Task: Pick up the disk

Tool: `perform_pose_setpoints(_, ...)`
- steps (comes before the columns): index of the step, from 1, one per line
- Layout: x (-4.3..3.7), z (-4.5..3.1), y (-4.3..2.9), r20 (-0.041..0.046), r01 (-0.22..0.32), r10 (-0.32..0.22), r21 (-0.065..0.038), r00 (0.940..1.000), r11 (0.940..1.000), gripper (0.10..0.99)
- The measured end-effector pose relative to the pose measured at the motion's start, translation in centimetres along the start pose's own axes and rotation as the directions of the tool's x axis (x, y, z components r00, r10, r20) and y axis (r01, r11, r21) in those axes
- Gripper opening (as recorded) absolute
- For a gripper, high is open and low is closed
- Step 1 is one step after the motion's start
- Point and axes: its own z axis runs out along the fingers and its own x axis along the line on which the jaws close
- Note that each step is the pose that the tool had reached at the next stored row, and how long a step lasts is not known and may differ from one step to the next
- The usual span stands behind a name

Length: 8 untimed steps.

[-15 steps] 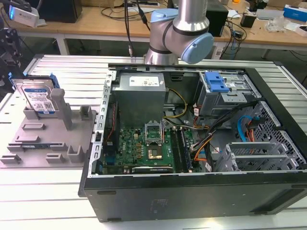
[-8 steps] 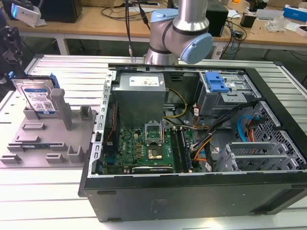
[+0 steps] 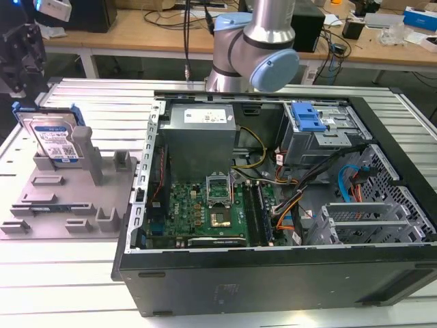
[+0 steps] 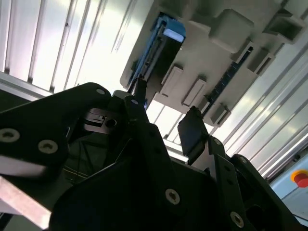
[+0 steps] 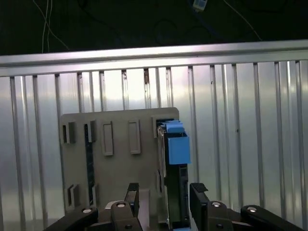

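The disk [image 3: 54,140] is a silver hard drive with a blue-and-white label and blue side rails. It stands on edge at the back of the grey fixture tray [image 3: 61,208], at the exterior view's left. My gripper [image 3: 24,68] hangs dark above it, close to it. In the first wrist view I look down on the disk's blue-railed edge [image 5: 174,144], and the open gripper [image 5: 164,195] has one fingertip [image 5: 133,191] to each side of the disk's line. The second wrist view has the disk [image 4: 163,43] beyond the open gripper [image 4: 166,118]. Nothing is held.
A grey post [image 3: 85,154] rises from the tray close beside the disk. An open computer case [image 3: 273,191] with a blue-fronted drive cage [image 3: 307,117] lies at the exterior view's right. All of it rests on a ribbed metal table [image 3: 68,273].
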Motion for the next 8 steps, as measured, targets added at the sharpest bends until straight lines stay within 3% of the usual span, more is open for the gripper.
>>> perform_pose_setpoints(1, -0.62, 0.01, 0.07, 0.0, 0.0, 0.0, 0.0, 1.0, 1.0, 0.541)
perform_pose_setpoints(3, -1.14, 0.08, 0.52, -0.0003, 0.0, 0.0, 0.0, 1.0, 1.0, 0.541)
perform_pose_setpoints(8, -1.51, 0.5, 2.43, -0.0046, 0.001, -0.001, 0.0, 1.0, 1.0, 0.541)
